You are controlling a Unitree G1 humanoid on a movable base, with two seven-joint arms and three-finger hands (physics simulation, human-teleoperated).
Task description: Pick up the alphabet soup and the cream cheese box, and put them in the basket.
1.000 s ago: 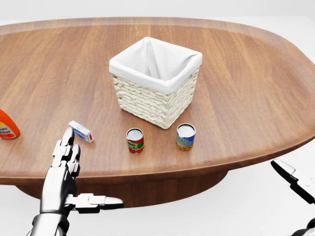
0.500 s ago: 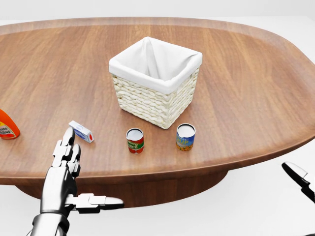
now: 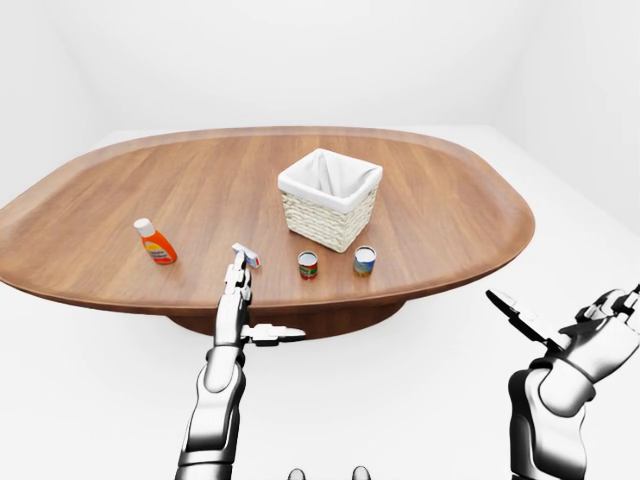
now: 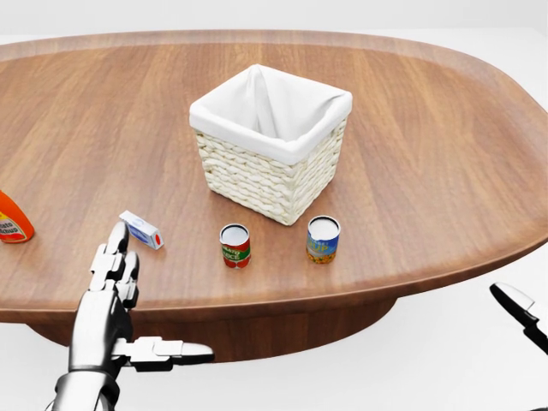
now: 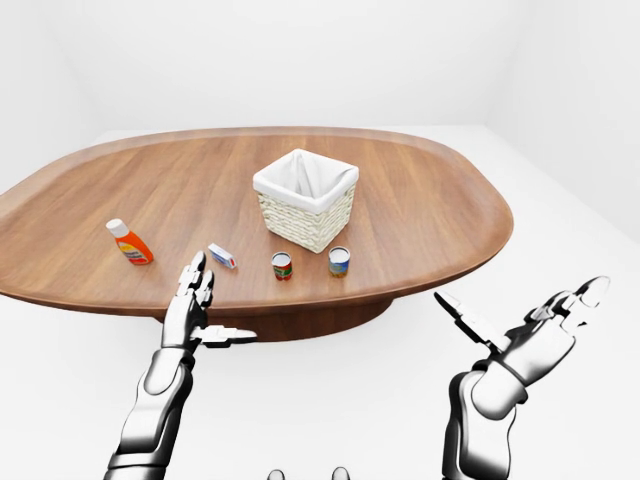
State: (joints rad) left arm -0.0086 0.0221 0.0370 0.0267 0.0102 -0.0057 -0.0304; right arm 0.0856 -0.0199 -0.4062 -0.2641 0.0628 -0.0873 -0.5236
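The alphabet soup can (image 4: 323,239), blue and yellow, stands upright near the table's lower edge in the head view, just below the basket. The white-lined wicker basket (image 4: 270,141) sits mid-table. The small cream cheese box (image 4: 140,229) lies flat at lower left. My left hand (image 4: 141,295) is open, its fingers stretched upward with their tips just below and left of the box, apart from it, and its thumb pointing right. My right hand (image 5: 525,320) is open off the table's right end, holding nothing; in the head view only a fingertip shows.
A red can (image 4: 235,246) stands between the box and the soup can. An orange bottle (image 4: 10,219) stands at the far left of the oval wooden table (image 4: 445,171). White floor surrounds the table.
My right hand has sunk down and to the right in the head view, so less of it shows. The left hand and the objects have stayed put.
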